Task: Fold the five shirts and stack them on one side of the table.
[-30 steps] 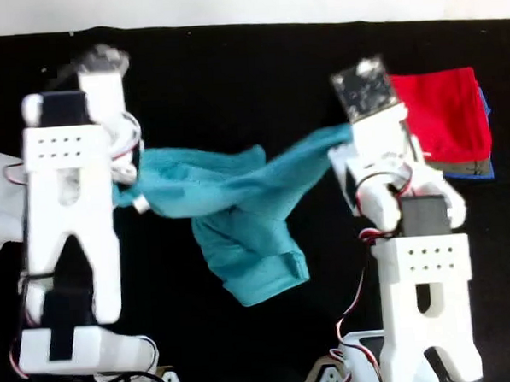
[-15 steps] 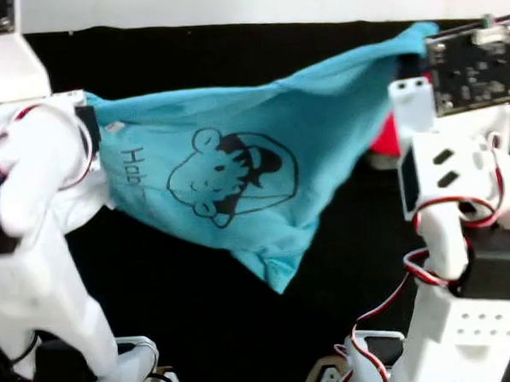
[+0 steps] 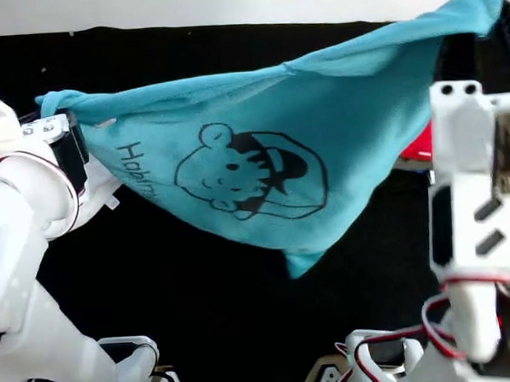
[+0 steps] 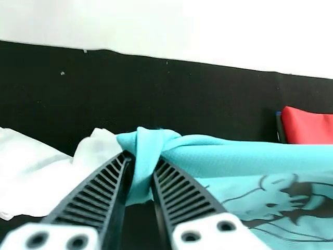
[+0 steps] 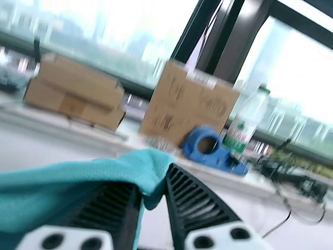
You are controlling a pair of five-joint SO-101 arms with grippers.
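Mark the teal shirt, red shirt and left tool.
teal shirt (image 3: 262, 169): high view, printed front.
red shirt (image 4: 308, 125): left wrist view, folded top face.
left tool (image 4: 143, 160): left wrist view, between its fingertips, shut on the teal shirt.

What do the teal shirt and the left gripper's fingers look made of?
Teal shirt: soft knit fabric, probably a mesh-like jersey; it drapes, bunches, and shows a fine dotted weave. Fingers of the left gripper: hard matte black plastic, judging by the moulded ribs.
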